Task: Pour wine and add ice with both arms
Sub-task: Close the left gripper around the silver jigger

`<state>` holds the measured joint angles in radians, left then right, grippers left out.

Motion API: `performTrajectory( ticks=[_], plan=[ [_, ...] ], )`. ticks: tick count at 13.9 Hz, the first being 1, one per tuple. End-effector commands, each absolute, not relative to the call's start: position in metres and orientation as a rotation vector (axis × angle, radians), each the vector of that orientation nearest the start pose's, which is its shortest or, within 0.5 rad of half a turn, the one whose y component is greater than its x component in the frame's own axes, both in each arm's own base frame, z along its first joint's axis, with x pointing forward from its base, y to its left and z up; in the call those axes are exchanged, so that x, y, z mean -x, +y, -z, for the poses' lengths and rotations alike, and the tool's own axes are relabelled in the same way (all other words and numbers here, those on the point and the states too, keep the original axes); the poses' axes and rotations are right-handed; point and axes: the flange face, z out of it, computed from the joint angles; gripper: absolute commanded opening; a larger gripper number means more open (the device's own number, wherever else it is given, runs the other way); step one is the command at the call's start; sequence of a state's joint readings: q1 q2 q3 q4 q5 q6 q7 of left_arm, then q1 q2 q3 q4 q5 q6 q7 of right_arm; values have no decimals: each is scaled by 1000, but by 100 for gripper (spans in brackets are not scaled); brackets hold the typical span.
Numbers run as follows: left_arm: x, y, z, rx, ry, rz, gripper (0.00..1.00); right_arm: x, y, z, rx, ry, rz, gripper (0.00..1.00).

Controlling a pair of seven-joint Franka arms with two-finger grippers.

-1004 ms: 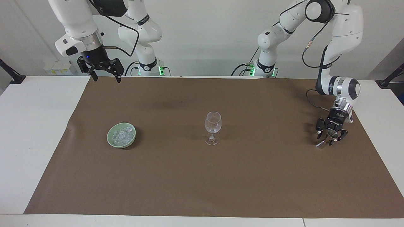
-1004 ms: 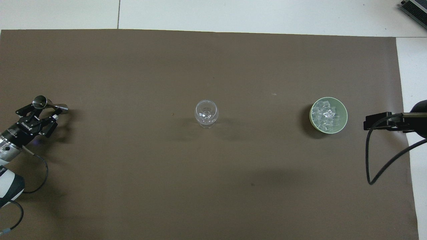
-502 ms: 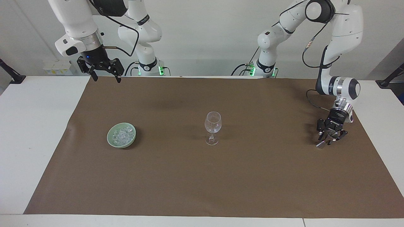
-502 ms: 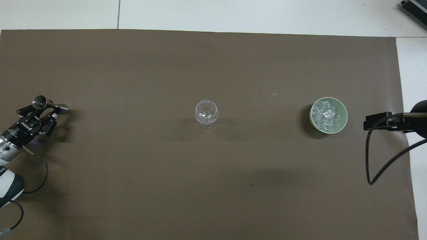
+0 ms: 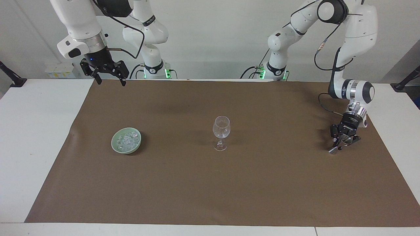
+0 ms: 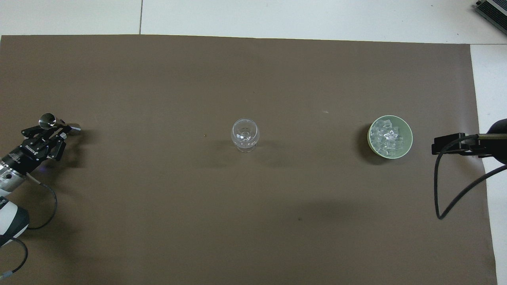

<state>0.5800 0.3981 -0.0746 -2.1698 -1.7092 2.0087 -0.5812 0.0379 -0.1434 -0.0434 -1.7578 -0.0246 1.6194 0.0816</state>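
**Metal Cup Pinched, No Wine and No Ice in the Glass Yet**

Found the left gripper (image 5: 341, 144) (image 6: 53, 131) down low at the left arm's end of the table (image 5: 36, 131). Saw its jaws pinched shut on the thin middle of a small metal measuring cup (image 5: 334, 150) (image 6: 59, 124). Saw that cup standing upright, on or just above the brown mat (image 5: 210, 190) (image 6: 253, 221). Could not tell if it had left the mat at all.

Found the right gripper (image 5: 110, 77) waiting up in the air, over the mat's edge at the right arm's end. Saw its jaws spread wide, with nothing between them.

Looked next at the wine glass (image 5: 221, 132) (image 6: 245, 135). Saw it standing upright in the middle of the mat, well apart from both grippers. Saw no wine colour in it and no cubes that could be told for sure, so judged it empty.

Found the ice (image 5: 126, 140) (image 6: 389, 135) piled in a green bowl (image 5: 115, 147) (image 6: 409, 139). Saw the bowl toward the right arm's end of the table, beside the glass but well apart from it. Saw the ice below the open right jaws and farther from the robots than the spot under them, nowhere near touching. Saw it very far from the shut left jaws.

So judged the job as only just begun. Done: a grip on the metal cup. Left to do: lifting and tipping the cup over the glass, picking up ice, dropping it in.
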Motion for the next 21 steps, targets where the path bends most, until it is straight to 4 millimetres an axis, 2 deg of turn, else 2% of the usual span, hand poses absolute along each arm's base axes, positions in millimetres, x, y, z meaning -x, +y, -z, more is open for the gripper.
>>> performTrajectory(
  ticks=[1, 4, 17, 21],
  plan=[
    [-513, 214, -214, -640, 1748, 472, 14, -510, -7, -615, 3153, 102, 17, 100],
    [-513, 213, -214, -640, 1742, 477, 3, -510, -7, -615, 3153, 102, 17, 100],
    [-517, 209, -223, -634, 1717, 479, 0, -510, -7, -615, 3153, 102, 17, 100],
    [-528, 189, -245, -662, 1689, 476, 0, -510, -7, -615, 3153, 102, 17, 100]
  ],
)
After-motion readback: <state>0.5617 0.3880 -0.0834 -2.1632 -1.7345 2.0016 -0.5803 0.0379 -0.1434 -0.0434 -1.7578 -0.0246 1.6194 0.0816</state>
